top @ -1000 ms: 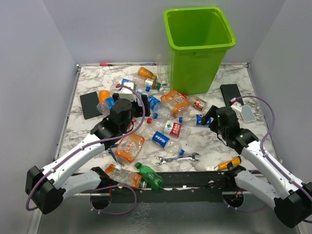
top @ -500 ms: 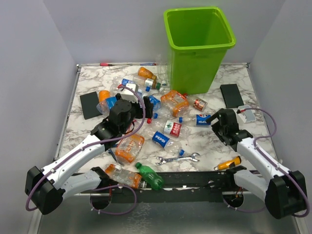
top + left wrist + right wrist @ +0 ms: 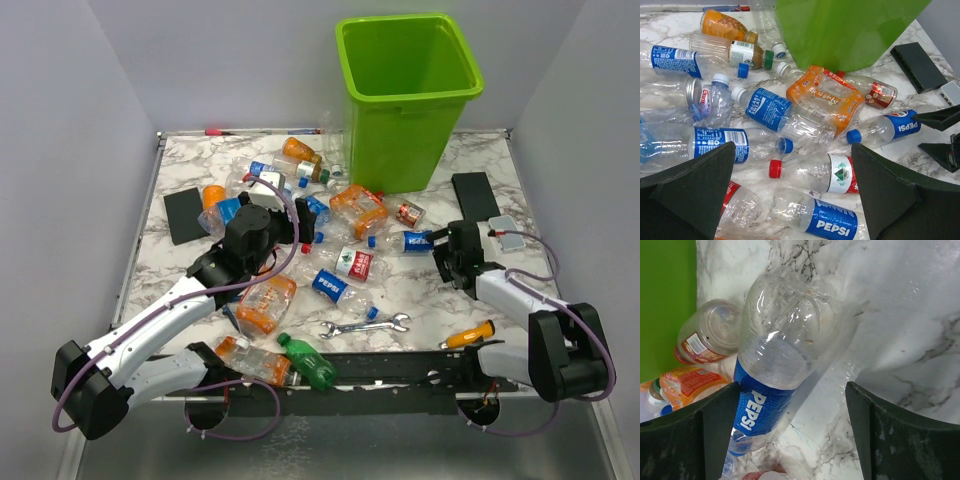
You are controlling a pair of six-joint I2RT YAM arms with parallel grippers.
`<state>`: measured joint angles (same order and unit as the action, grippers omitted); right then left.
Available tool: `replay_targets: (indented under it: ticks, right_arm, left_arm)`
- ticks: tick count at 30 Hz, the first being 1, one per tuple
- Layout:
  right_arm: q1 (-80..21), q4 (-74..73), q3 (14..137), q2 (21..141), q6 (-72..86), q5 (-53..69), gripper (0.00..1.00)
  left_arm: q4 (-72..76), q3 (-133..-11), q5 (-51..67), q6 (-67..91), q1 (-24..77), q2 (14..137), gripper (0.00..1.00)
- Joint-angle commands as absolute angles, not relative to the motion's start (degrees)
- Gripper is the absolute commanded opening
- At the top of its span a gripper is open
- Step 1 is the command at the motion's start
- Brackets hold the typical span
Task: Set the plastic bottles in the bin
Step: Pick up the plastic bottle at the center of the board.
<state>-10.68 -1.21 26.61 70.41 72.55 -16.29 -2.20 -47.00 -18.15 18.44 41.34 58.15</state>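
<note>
The lime-green bin stands at the back of the table, right of centre. Plastic bottles lie scattered in front of it and to its left: clear ones, orange ones and a green one. My right gripper is open and low over the marble, straddling a clear Pepsi bottle that lies close to its left finger, with a wide gap on the other side. My left gripper hovers open over a red-capped bottle and another Pepsi bottle, holding nothing.
A silver wrench and an orange-handled screwdriver lie near the front edge. Black blocks sit at the left and right, with a small white device beside the right one. White walls enclose the table.
My right arm has swung in and dropped low, bringing its open gripper around the Pepsi bottle in front of the bin. The left arm has stayed still.
</note>
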Motion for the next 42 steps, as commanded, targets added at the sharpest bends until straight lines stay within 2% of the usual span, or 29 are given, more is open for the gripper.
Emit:
replay_targets:
  ticks: [1, 5, 12, 15, 20, 22, 26, 30, 33, 36, 39, 42]
  right_arm:
    - [-9.5, 5.2, 25.1, 73.5, 74.0, -15.3, 0.84]
    - [-9.1, 8.2, 25.1, 76.6, 74.6, -13.9, 0.84]
    - [-9.0, 10.1, 29.0, 82.6, 73.9, -11.6, 0.88]
    - [-9.0, 11.1, 29.6, 84.1, 73.4, -10.0, 0.79]
    - [-8.9, 11.6, 27.7, 80.6, 72.2, -9.1, 0.52]
    - [-9.0, 9.6, 27.4, 76.9, 70.7, -9.2, 0.45]
    - [-9.0, 2.0, 28.9, 64.9, 63.5, -6.5, 0.40]
    - [-9.0, 0.2, 30.0, 49.3, 50.1, 1.8, 0.40]
    - [-9.0, -3.0, 33.7, 42.6, 40.5, 13.9, 0.40]
    - [-9.0, -4.2, 37.4, 40.9, 36.4, 26.2, 0.40]
    - [-9.1, -1.7, 38.5, 39.7, 36.7, 33.1, 0.40]
    - [-9.0, 2.8, 38.5, 39.2, 38.2, 35.6, 0.40]
  left_arm:
    - [-1.0, -46.3, -18.2, 18.9, 41.6, 57.1, 0.99]
    - [-0.9, -46.2, -18.5, 18.9, 41.5, 56.8, 0.99]
    - [-1.0, -46.2, -17.9, 18.9, 41.6, 56.9, 0.99]
    - [-1.0, -46.1, -18.2, 18.8, 41.7, 56.6, 0.99]
    - [-0.9, -45.9, -18.6, 18.7, 41.8, 56.3, 0.99]
    - [-1.0, -46.0, -18.9, 18.8, 41.9, 56.3, 0.99]
    - [-0.7, -45.4, -21.6, 19.1, 42.0, 54.8, 0.99]
    - [3.1, -43.3, -19.8, 19.1, 42.1, 52.8, 0.99]
    - [8.4, -41.2, -12.8, 20.6, 42.0, 52.6, 0.99]
    - [12.0, -42.3, 3.2, 21.7, 42.0, 54.0, 0.99]
    - [14.7, -46.4, 23.3, 25.3, 42.1, 59.3, 0.99]
    - [18.3, -48.8, 34.8, 30.9, 42.2, 63.7, 0.99]
